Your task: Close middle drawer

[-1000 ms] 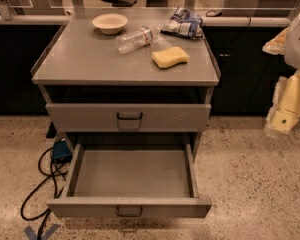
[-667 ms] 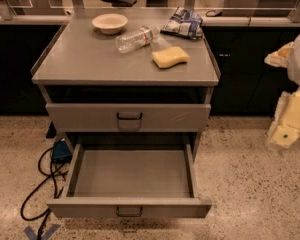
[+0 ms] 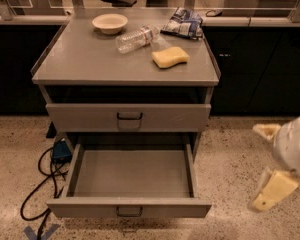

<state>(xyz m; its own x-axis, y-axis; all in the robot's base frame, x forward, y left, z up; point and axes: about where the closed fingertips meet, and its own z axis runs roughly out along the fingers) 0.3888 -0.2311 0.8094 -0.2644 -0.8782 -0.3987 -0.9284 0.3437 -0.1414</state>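
The middle drawer (image 3: 130,173) is a wide, shallow grey tray. It is pulled far out of the cabinet and is empty, and its flat front with a small dark loop handle (image 3: 129,211) faces me. The upper drawer (image 3: 90,118), with the same handle, is shut above it. The lowest drawer is hidden under the open tray. My gripper (image 3: 264,165) is at the right edge of the view, over the floor, level with the open drawer and well to its right. Its cream fingers (image 3: 271,191) are spread apart and hold nothing.
On the cabinet top (image 3: 85,59) lie a white bowl (image 3: 110,22), a clear plastic bottle (image 3: 136,38), a yellow sponge (image 3: 170,57) and a blue snack bag (image 3: 182,23). A blue plug box and black cables (image 3: 52,166) lie on the floor to the left. Dark cabinets stand behind.
My gripper has dropped from beside the upper drawer to beside the open middle drawer. The drawers and the things on top have not moved.
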